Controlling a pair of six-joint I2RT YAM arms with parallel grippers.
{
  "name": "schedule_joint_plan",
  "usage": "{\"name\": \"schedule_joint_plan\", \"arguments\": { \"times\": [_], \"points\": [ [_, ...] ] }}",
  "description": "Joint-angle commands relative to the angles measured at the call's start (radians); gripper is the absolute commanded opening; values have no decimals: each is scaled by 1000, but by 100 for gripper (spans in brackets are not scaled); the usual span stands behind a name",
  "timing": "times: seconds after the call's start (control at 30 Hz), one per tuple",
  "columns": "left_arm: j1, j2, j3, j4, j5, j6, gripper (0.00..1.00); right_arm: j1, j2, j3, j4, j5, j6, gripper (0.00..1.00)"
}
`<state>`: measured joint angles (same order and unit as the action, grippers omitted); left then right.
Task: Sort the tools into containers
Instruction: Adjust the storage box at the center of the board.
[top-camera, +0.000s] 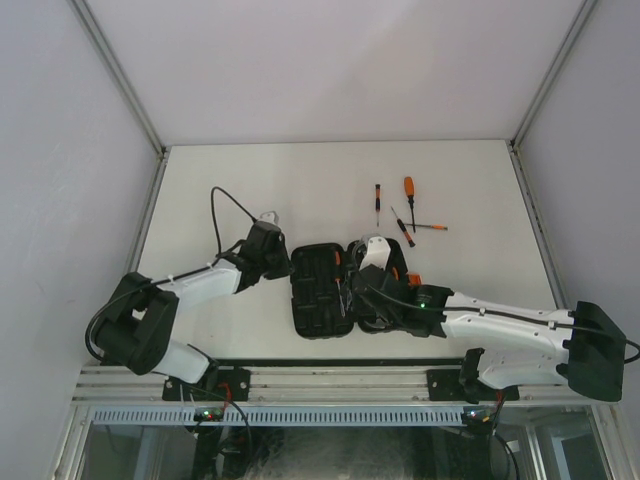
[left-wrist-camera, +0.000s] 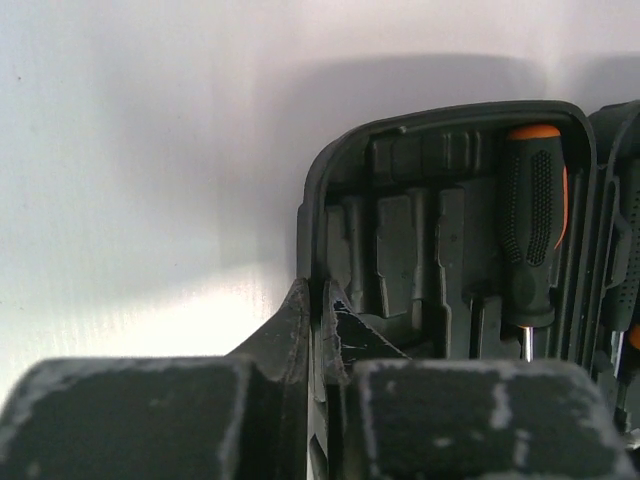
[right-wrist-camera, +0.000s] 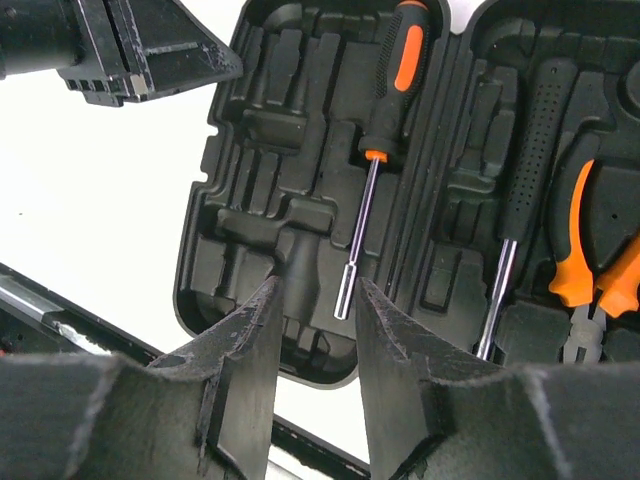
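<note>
Black case (top-camera: 320, 300) lying open: left tool (left-wrist-camera: 318, 296) is pinching its rim, probably steadying it; right tool (right-wrist-camera: 317, 283) is hovering above, part-open, empty.

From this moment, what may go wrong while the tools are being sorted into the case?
The left fingers seem to pinch only the thin rim of the tool case; it may slip or tilt. The open right fingers hover over the seated screwdriver and may knock it from its slot. Some loose screwdrivers lie crossed; lifting one may drag another.
</note>
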<state>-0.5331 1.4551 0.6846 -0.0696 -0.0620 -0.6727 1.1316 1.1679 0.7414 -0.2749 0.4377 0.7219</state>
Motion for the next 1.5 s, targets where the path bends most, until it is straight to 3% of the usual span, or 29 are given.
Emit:
{"name": "schedule_joint_plan", "arguments": {
  "times": [0.0,0.33,0.6,0.8,0.93,1.1,1.4,1.47],
  "points": [
    [8,14,6,-2,11,-39,3,27,-32,-4,-19,55,44,34],
    [3,-97,-141,-22,-15,-208,0,34,-25,-37,-28,81,108,33],
    [-61,-279,-282,-61,-88,-313,2,36,-24,-36,-24,76,104,33],
    [-67,-448,-304,-169,-159,-308,32,34,-40,-36,-45,69,85,33],
    [-67,-536,-259,-258,-217,-279,47,23,-52,-37,-44,29,64,34],
    [-67,-618,-182,-355,-285,-220,54,8,-62,-36,-46,-23,41,43],
    [-60,-578,-51,-293,-231,-60,59,-77,-3,-22,-22,-232,9,37],
    [-60,-560,-41,-271,-202,-38,64,-79,38,0,-37,-256,-9,37]
  ]
}}
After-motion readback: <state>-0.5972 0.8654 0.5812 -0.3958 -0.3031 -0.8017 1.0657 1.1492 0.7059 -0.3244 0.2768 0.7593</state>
